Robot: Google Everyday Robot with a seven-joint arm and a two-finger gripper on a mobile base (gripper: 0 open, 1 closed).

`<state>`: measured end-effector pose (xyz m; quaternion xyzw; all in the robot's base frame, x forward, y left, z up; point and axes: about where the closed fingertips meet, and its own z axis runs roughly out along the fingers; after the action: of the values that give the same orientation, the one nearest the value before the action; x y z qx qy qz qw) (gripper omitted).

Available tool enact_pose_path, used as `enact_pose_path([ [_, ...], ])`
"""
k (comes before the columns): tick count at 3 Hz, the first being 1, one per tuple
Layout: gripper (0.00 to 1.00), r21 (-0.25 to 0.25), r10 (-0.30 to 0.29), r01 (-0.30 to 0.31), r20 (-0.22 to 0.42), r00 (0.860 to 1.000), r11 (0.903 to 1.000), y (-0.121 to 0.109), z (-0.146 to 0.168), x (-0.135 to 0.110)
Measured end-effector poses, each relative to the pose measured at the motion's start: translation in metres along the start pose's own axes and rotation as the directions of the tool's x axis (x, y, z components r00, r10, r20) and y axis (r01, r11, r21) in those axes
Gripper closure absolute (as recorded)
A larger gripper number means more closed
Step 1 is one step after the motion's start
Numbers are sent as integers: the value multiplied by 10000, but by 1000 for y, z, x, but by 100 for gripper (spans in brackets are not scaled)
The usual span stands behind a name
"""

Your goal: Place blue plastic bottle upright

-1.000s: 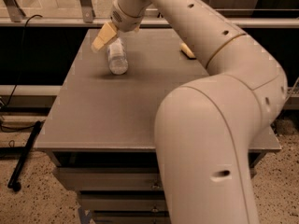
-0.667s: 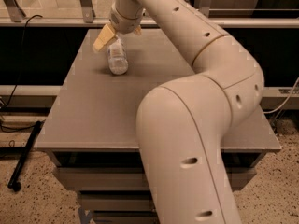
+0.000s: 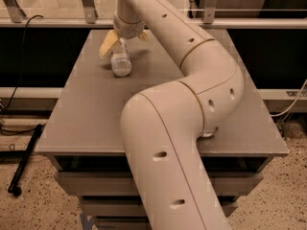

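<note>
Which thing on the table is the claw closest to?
The clear plastic bottle at the table's far left, right under the gripper. The other thing, something shiny under the arm, sits near the front edge.

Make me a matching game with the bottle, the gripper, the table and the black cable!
Things:
1 bottle
2 gripper
3 table
4 cable

Matches:
A grey and flat
B lying on its side
C black, left of the table
D open, over the bottle's far end

Pairs: 1-B, 2-D, 3-A, 4-C
</note>
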<state>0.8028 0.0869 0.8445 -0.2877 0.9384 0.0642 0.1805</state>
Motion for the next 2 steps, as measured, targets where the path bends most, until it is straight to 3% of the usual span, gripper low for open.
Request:
enact_pose_path([
  [1,16,217,326,-321,-213,9992,9992,2,6,-4],
  [2,42,336,461,-454,-206,9987,9984,8,6,-13],
])
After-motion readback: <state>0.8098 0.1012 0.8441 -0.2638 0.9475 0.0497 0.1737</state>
